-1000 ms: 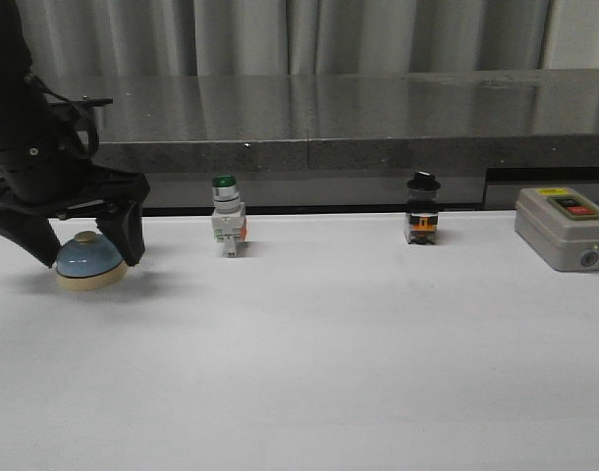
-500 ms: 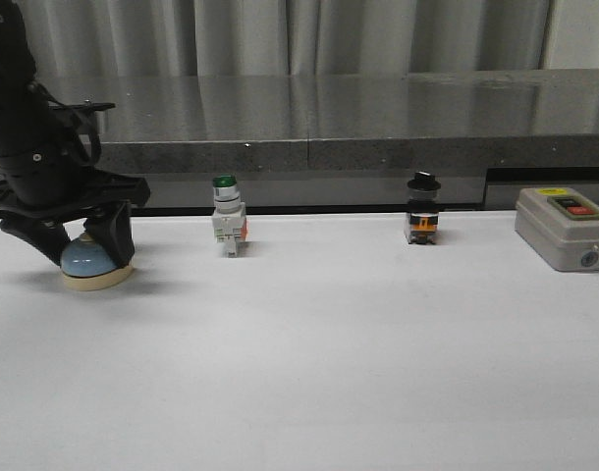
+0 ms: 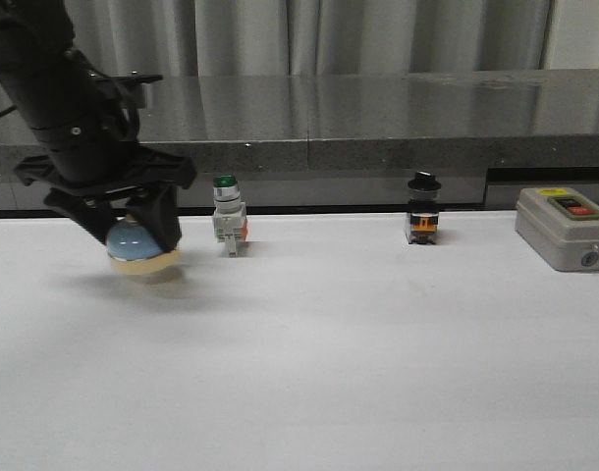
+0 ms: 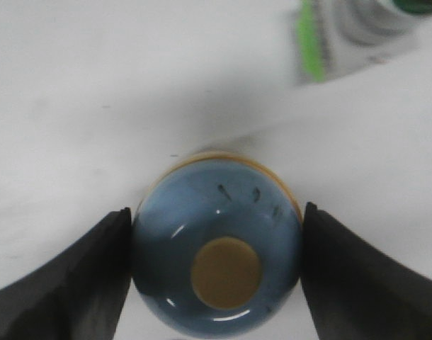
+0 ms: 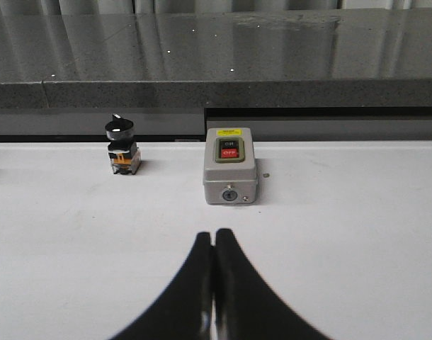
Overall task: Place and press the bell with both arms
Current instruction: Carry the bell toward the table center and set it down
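The bell [image 3: 137, 248] is a light-blue dome with a cream base ring and a cream button. My left gripper [image 3: 133, 235] is shut on it and holds it a little above the white table, left of the green-capped switch. In the left wrist view the bell [image 4: 217, 251] sits between the two black fingers [image 4: 81, 276], which press on its sides. My right gripper [image 5: 214, 237] is shut and empty, well above the table in front of the grey box; it does not show in the front view.
A green-capped white switch [image 3: 227, 228] stands just right of the bell. A black-knob switch [image 3: 422, 221] stands mid-right. A grey box with red and black buttons [image 3: 565, 228] sits at the far right. A dark stone ledge [image 3: 358, 118] runs along the back.
My left gripper closed on the bell, lifted it off the table and carried it to the right, toward the green-capped switch.
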